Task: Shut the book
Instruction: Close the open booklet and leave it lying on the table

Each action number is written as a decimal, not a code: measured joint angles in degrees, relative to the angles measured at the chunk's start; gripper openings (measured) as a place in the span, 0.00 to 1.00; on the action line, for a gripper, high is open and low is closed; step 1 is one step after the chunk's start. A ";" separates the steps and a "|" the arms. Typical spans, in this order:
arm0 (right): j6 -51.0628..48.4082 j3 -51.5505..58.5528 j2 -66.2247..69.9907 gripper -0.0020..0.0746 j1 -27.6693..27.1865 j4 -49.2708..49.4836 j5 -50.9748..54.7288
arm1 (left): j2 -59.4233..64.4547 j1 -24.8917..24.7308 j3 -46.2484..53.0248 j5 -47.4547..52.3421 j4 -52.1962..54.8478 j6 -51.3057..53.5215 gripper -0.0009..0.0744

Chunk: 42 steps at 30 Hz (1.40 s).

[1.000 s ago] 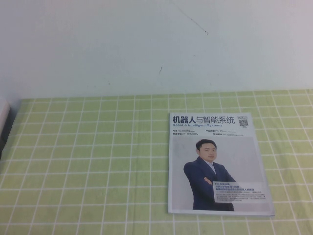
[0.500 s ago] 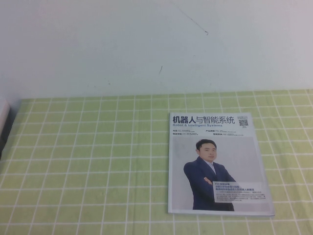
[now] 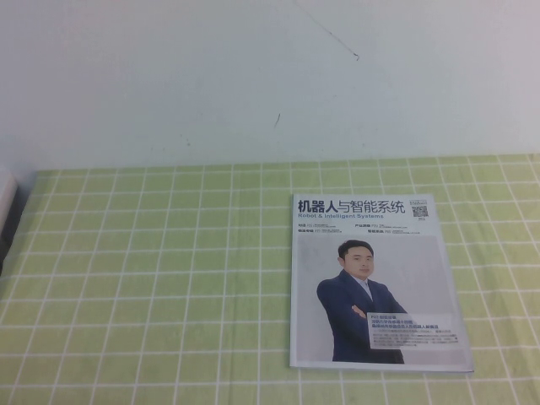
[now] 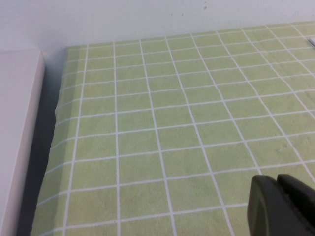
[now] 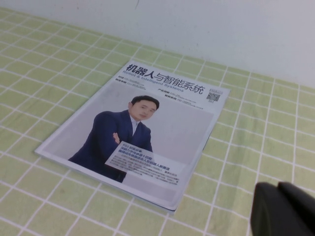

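Note:
A magazine-like book (image 3: 375, 283) lies flat and closed on the green checked cloth, right of the middle, its cover showing a man in a dark suit under a Chinese title. In the right wrist view the same book (image 5: 138, 135) lies a little way off from my right gripper (image 5: 278, 189), whose black fingers are together with nothing between them. My left gripper (image 4: 278, 179) is shut too and hovers over bare cloth far from the book. Neither gripper appears in the high view.
The green checked tablecloth (image 3: 152, 278) covers the table up to a white wall (image 3: 253, 76). A white block (image 4: 17, 137) stands past the cloth's left edge, with a dark gap beside it.

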 joint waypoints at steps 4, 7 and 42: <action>0.00 0.11 -0.04 0.02 0.00 0.00 0.00 | 0.00 0.00 0.00 0.00 0.00 0.00 0.01; 0.00 1.68 -1.15 0.02 0.00 0.00 -2.67 | 0.00 0.00 0.00 0.00 0.00 0.00 0.01; 20.93 22.21 -7.91 0.02 -1.23 -24.83 -20.63 | 0.00 0.00 0.00 0.00 -0.17 0.00 0.01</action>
